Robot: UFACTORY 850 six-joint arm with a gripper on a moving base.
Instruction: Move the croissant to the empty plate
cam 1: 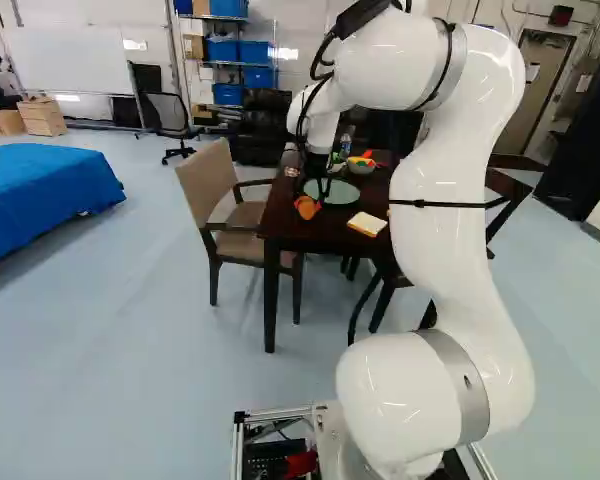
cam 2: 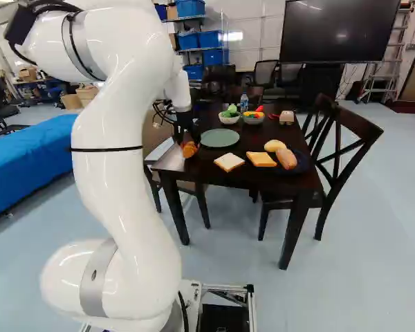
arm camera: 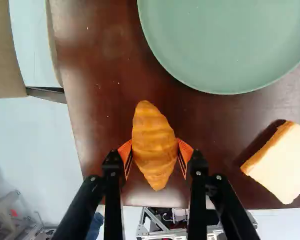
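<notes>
Where the croissant [arm camera: 154, 145] lies: between the two fingers, its long axis running roughly ahead, one pointed end out past the pads and the other back between them.
Gripper [cam 2: 188, 142]: part-way open, only as wide as the croissant's middle, with an orange pad touching each flank, so the roll is held from both sides (a snug fit, by the look of it).
Height: over the table [cam 2: 211, 173], near its corner; whether the croissant touches the wood, I cannot tell.
Green plate [arm camera: 225, 50]: ahead of the gripper [arm camera: 155, 152] and off to one side, near the croissant but apart from it.
White bread slice [arm camera: 282, 162]: beside the gripper, on the same side as the plate.
Bowls: two, beyond the plate, a green-filled one [cam 2: 229, 120] and a mixed-colour one [cam 2: 253, 120].
</notes>
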